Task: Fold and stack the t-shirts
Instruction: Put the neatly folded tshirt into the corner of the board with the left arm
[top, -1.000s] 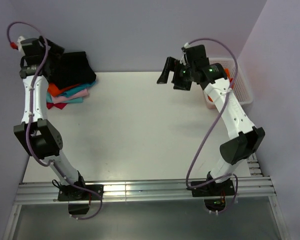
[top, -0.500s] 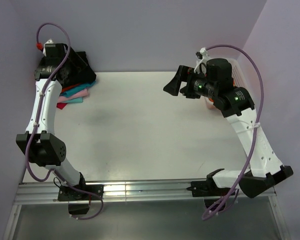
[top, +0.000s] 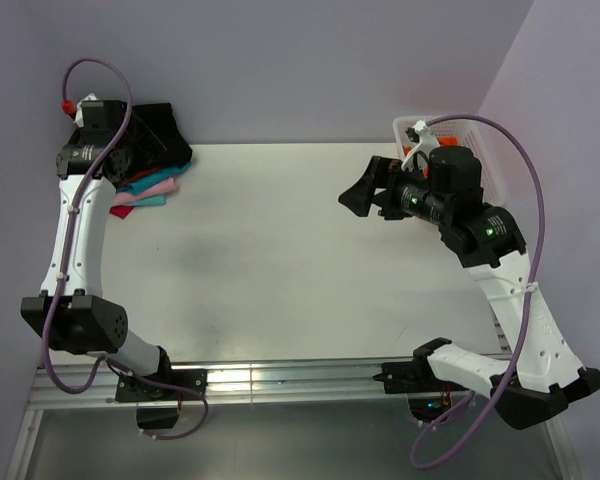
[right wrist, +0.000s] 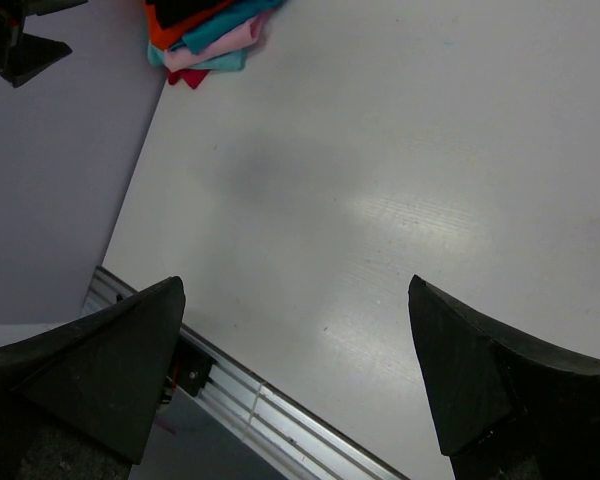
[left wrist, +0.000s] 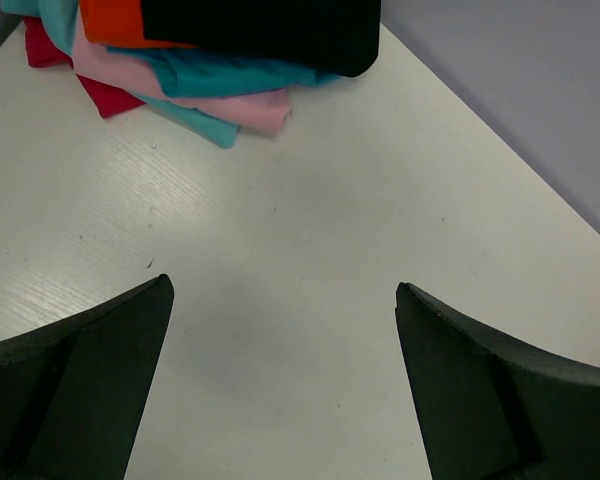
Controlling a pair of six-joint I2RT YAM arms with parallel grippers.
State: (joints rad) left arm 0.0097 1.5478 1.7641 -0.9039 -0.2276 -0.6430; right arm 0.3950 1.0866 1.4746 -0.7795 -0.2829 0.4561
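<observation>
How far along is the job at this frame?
Done: folded t-shirts lie stacked at the far left corner of the table, black shirt on top. In hand: nothing; left gripper and right gripper are open and empty. Left: no loose shirt shows on the table, but the right arm hides most of the basket, so I cannot rule out more.

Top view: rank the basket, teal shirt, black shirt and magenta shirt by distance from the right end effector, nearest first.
From the right end effector:
1. The basket, just behind it at the far right.
2. The teal shirt and black shirt, in the far-left stack; too close to call.
3. The magenta shirt, at the stack's near-left edge.
</observation>
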